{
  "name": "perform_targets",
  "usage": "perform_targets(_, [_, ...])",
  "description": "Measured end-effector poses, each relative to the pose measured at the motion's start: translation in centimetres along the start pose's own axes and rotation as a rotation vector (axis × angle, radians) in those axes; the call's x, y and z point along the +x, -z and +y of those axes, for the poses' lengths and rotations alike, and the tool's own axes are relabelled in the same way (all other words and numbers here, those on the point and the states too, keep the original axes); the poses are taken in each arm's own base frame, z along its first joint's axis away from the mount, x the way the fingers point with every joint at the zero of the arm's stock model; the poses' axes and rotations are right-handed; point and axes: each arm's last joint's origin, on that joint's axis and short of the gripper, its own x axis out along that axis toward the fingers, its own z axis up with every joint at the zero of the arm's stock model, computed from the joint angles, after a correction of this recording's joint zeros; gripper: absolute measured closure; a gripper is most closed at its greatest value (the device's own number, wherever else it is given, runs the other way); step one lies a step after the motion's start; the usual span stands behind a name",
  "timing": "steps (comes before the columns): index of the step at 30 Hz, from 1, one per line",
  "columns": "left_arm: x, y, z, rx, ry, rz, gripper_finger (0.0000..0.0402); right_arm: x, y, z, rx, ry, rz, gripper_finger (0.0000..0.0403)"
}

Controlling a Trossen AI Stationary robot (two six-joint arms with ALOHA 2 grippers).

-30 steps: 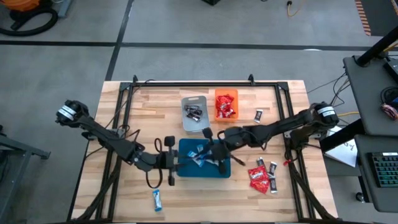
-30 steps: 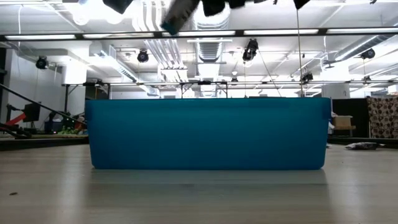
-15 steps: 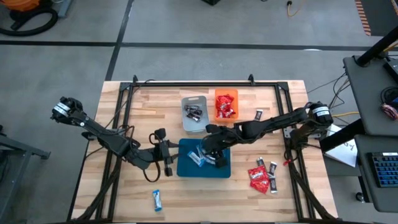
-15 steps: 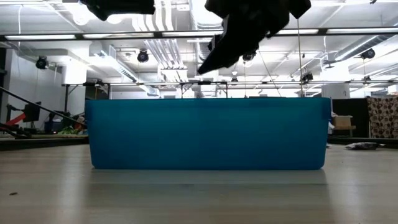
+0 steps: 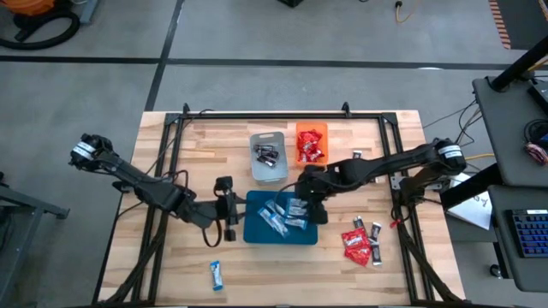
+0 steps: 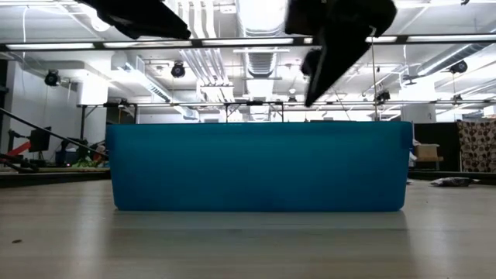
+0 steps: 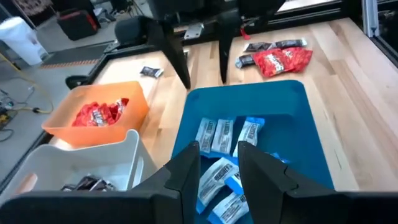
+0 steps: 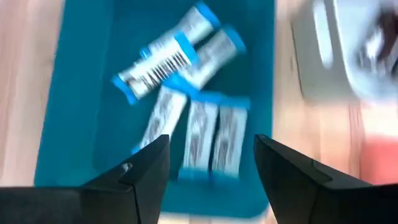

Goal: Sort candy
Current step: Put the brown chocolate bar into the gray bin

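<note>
Blue-and-white bars (image 8: 189, 118) lie in the blue tray (image 8: 81, 112) beneath the right gripper (image 8: 208, 171), fingers apart.

Three trays: grey tray (image 5: 268, 155), orange tray (image 5: 312, 142), blue tray (image 5: 253, 229)
Blue-and-white bars (image 8: 198, 134): six or so in blue tray, exact count hard to tell; one more (image 5: 217, 275) loose on table near front edge
Red packets (image 5: 355, 245): about two loose; pile in orange tray, uncountable
Dark mini bars: several in grey tray, four loose on right side (image 5: 374, 231)
Two grippers: left gripper (image 5: 229, 213), right gripper (image 5: 315, 208)
</note>
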Motion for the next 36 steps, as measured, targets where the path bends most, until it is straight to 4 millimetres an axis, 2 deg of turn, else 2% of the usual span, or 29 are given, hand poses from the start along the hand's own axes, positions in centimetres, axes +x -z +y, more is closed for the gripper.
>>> perform_targets(10, [0.9, 0.3, 1.7, 0.03, -0.038, 0.054, 0.0309, -3.1, 3.6, -1.5, 0.28, 0.201, 0.287, 0.02])
perform_targets(15, [1.3, 0.0, 3.8, -0.02, -0.065, 0.058, 0.0309, -4.1, 5.7, -4.1, 0.5, 0.318, 0.45, 0.0202])
perform_targets(19, [1.1, -0.3, 5.1, 0.001, -0.088, 0.059, 0.0309, -3.9, 7.6, -6.6, 0.635, 0.356, 0.555, 0.0198])
perform_targets(25, [0.1, -0.7, 6.1, 0.044, -0.108, 0.044, 0.0309, -2.3, 11.1, -8.4, 0.556, 0.278, 0.712, 0.0185])
perform_targets(30, [-0.9, -1.1, 6.7, 0.079, -0.188, 0.018, 0.0309, -1.2, 13.6, -8.7, 0.52, 0.305, 0.8, 0.0184])
perform_targets(36, [-1.7, -1.6, 7.4, 0.129, -0.294, 0.0, 0.0309, 0.1, 15.6, -8.6, 0.492, 0.317, 0.822, 0.0184])
